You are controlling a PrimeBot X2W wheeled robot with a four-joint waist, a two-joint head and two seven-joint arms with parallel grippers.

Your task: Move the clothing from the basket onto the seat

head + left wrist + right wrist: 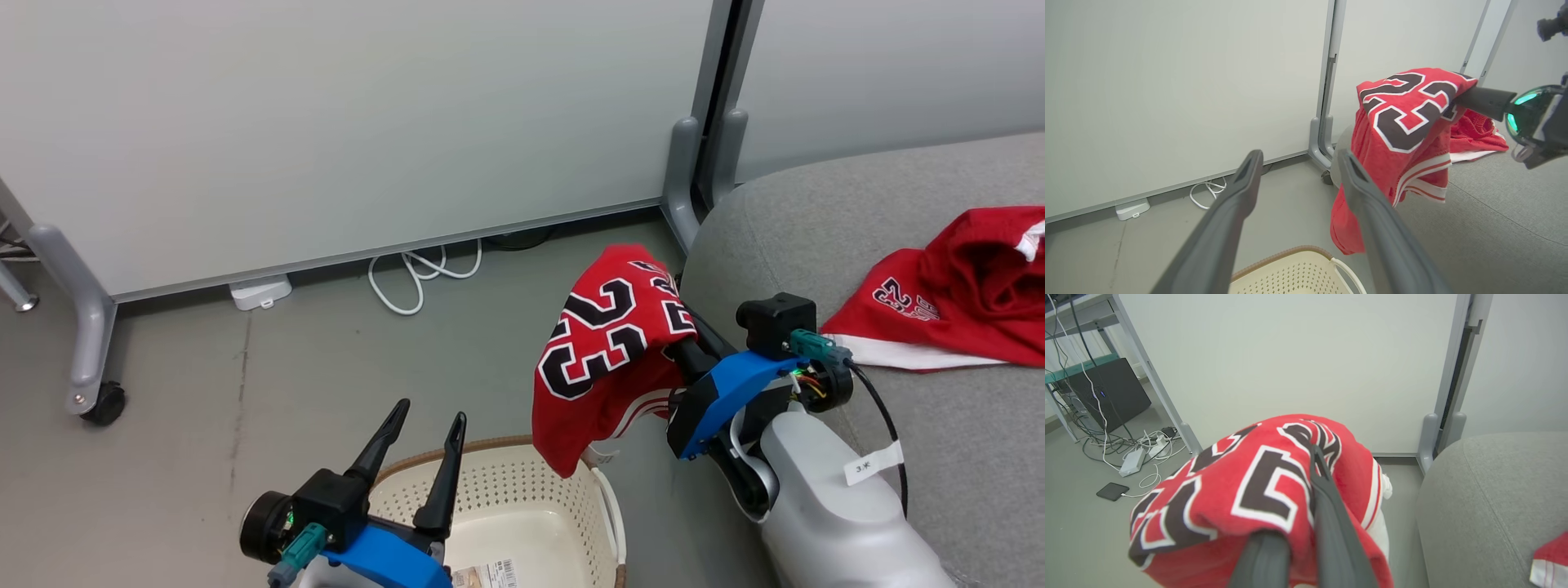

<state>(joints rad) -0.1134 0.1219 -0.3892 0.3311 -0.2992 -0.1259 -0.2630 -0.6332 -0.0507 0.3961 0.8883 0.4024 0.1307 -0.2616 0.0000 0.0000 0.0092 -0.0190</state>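
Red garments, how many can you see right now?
2. One garment hangs from the shut right gripper beside the seat; the other lies on it. The basket is partly out of view, so more may be hidden.

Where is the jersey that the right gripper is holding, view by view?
Head view: jersey, centre, slightly right.
Left wrist view: jersey, upper right.
Right wrist view: jersey, lower centre, foreground.
Shared landmark: grey partition post foot.
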